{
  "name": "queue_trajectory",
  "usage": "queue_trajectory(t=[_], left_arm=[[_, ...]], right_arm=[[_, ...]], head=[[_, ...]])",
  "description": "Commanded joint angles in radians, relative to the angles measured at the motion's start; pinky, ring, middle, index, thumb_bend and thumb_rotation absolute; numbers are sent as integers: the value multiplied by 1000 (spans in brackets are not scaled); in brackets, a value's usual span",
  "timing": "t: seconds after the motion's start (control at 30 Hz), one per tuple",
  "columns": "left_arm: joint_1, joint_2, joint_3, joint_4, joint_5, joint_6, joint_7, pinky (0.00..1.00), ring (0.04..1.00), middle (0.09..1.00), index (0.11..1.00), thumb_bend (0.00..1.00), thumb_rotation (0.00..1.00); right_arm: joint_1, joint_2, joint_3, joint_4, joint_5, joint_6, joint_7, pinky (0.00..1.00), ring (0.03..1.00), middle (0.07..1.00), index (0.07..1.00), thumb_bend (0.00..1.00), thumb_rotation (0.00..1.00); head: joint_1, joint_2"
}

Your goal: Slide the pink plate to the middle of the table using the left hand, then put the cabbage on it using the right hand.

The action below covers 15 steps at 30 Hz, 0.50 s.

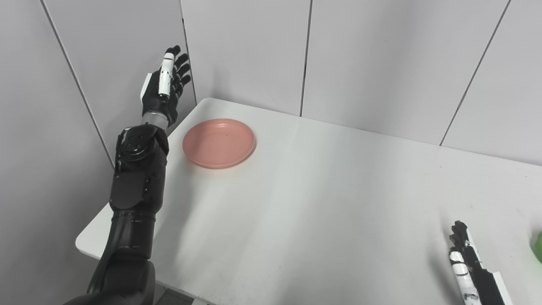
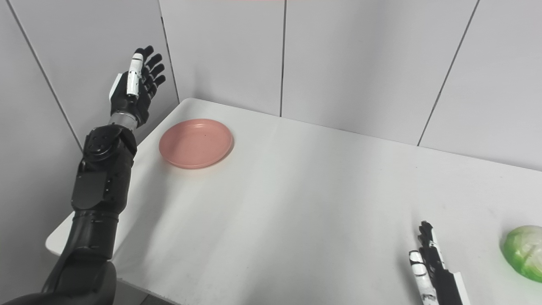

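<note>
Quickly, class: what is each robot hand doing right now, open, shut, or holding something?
Left hand: open, raised beside the table's far left corner, holding nothing.
Right hand: fingers straight, empty, low over the table near the cabbage.

the pink plate (image 2: 195,143) is round and shallow with a low raised rim, empty, lying flat on the tabletop (image 2: 296,203) in the upper left of the frame, close to the far left corner; the cabbage (image 2: 524,251) is a pale green, rounded head with lighter veins, resting on the tabletop at the lower right edge of the frame, well apart from the plate
</note>
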Motion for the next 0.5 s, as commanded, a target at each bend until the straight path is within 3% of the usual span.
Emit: queue_trajectory(t=[0.0, 0.47], left_arm=[[-49, 46, 10, 4, -12, -46, -2, 946, 950, 931, 927, 437, 1000], [-47, 44, 22, 162, -62, -103, -31, 959, 959, 952, 929, 413, 1000]], right_arm=[[-12, -2, -4, -26, 12, -13, -1, 1000, 1000, 1000, 1000, 91, 1000], [-9, 0, -5, -33, 15, -5, 0, 1000, 1000, 1000, 1000, 104, 1000]], head=[[-2, 1], [0, 7]])
